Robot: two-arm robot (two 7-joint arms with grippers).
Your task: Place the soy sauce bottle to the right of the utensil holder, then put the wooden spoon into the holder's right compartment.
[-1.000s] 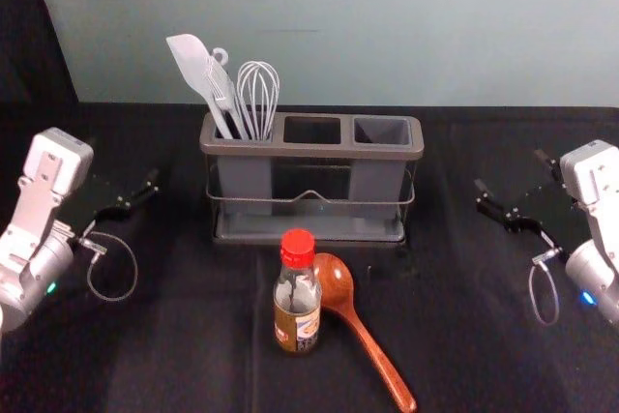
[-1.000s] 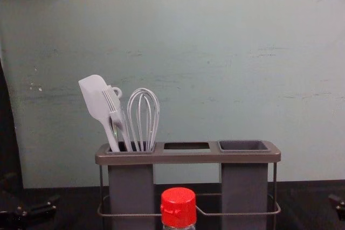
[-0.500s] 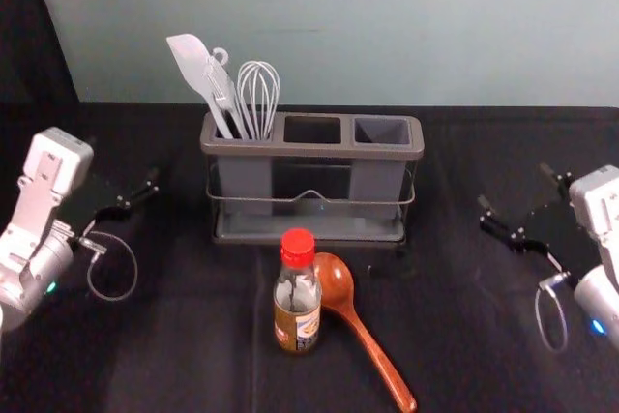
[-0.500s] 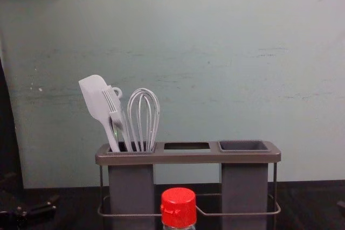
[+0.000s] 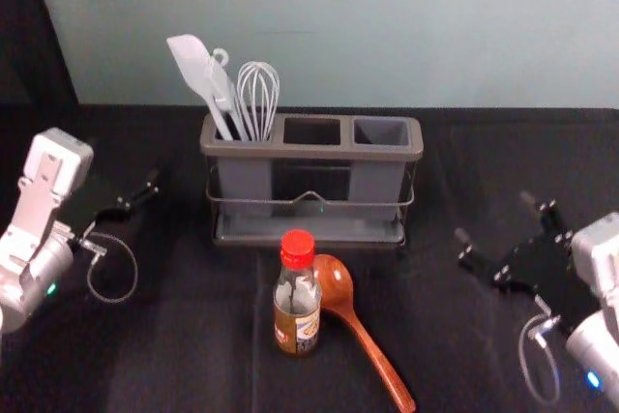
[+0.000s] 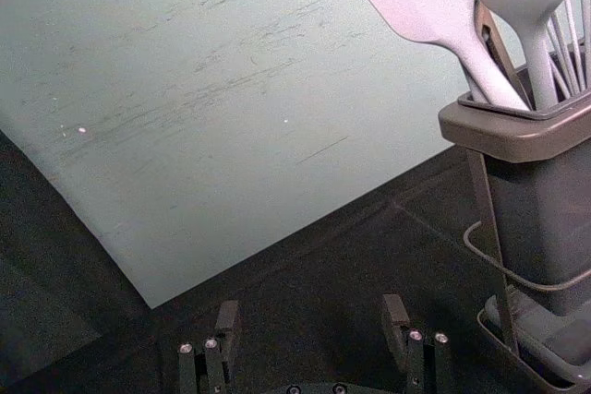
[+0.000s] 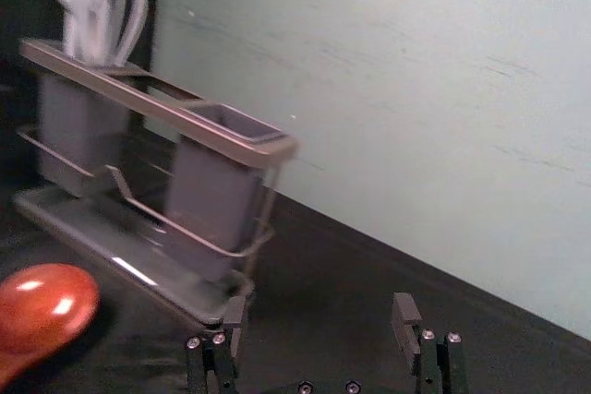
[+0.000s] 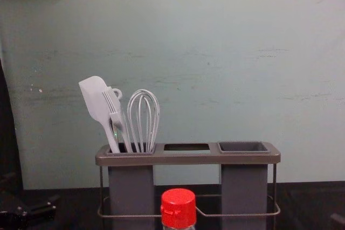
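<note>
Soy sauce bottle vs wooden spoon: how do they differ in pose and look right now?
Pose: the bottle stands upright; the spoon lies flat.
Look: the bottle is see-through with a red cap and a label; the spoon is plain reddish-brown.
Shape: the bottle is straight-sided below its neck; the spoon has a rounded bowl and slender handle.
Shared: both are on the black cloth.

My light's soft, dim-ish: pale wall (image 5: 435, 36) reads brightest, dark cloth (image 5: 174, 336) loses detail w/ some grain. R wrist view: 2 hot glints on spoon (image 7: 42, 320), white glare streak on holder's tray (image 7: 134, 271), utensils (image 7: 97, 11) blurry. Can't tell light's exact source, tbh.
</note>
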